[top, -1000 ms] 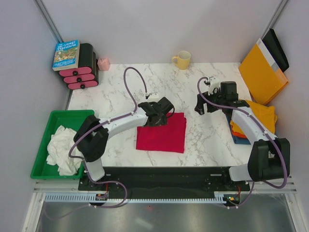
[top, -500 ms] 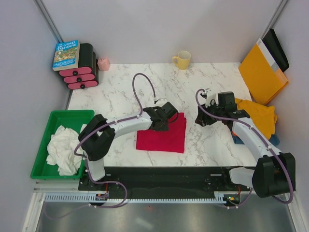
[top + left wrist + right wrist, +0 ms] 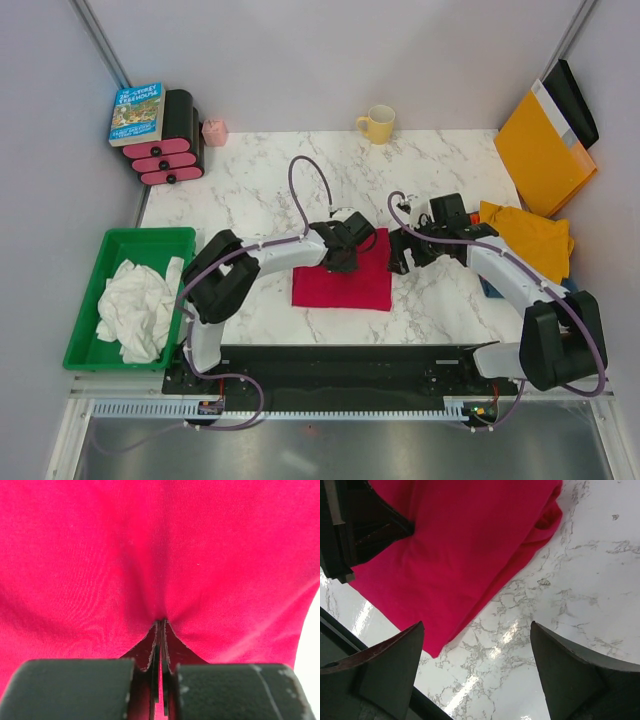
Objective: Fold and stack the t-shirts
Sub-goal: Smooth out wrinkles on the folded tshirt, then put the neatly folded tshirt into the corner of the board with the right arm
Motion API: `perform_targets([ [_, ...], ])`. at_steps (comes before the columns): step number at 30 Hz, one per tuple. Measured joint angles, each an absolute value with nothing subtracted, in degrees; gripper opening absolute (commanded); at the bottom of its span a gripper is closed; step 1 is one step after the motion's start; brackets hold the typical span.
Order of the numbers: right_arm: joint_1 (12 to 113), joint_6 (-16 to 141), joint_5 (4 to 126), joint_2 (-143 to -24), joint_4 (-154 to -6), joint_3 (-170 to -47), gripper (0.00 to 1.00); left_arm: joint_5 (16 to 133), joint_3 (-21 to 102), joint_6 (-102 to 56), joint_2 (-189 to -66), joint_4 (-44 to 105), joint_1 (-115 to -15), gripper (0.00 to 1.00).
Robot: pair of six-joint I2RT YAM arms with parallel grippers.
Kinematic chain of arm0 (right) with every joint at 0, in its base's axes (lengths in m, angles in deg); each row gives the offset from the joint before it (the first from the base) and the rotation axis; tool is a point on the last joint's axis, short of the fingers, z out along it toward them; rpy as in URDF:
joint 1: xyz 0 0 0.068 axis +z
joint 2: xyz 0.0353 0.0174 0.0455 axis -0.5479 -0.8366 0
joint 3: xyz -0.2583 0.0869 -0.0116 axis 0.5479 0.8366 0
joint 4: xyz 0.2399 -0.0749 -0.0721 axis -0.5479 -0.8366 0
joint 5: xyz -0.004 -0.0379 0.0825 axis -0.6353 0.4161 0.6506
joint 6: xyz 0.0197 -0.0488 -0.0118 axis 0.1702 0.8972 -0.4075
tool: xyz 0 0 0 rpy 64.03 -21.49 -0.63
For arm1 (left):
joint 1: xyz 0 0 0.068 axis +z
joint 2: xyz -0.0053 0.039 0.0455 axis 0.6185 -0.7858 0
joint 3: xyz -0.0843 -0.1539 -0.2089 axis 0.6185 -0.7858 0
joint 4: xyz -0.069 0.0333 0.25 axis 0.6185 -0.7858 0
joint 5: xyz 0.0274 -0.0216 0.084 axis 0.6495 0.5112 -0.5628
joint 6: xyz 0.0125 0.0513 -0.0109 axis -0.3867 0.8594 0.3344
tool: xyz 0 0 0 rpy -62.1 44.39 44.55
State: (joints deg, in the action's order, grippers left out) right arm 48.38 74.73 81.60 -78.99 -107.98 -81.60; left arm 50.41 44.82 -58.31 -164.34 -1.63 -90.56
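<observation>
A robotics lab test cell: plain white panels (image 3: 330,60) on metal struts (image 3: 100,40) enclose a marble-patterned worktop (image 3: 250,180); a black rail (image 3: 330,360) at the worktop's near edge carries the cabled left arm (image 3: 265,252) and right arm (image 3: 510,262); a mug (image 3: 377,124) and a book (image 3: 137,112) sit as props by its far edge

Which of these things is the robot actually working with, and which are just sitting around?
In the job: folded crimson red t-shirt, pinched by the left gripper; mustard-yellow t-shirt; crumpled white cloth in green plastic tray.
Lying about: yellow mug, blue paperback book, orange-yellow paper envelope, small pink cup.
</observation>
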Motion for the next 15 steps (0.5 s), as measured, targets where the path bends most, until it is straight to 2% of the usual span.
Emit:
perform_targets([
  [8, 48.38, 73.57, 79.7, -82.58, -107.72, -83.19, 0.9, 53.52, 52.45, -59.29, -170.11, 0.2, -89.97, 0.02],
  [15, 48.25, 70.49, 76.57, -91.58, -107.3, -85.84, 0.86, 54.89, 53.43, -60.5, -170.99, 1.06, -88.97, 0.02],
])
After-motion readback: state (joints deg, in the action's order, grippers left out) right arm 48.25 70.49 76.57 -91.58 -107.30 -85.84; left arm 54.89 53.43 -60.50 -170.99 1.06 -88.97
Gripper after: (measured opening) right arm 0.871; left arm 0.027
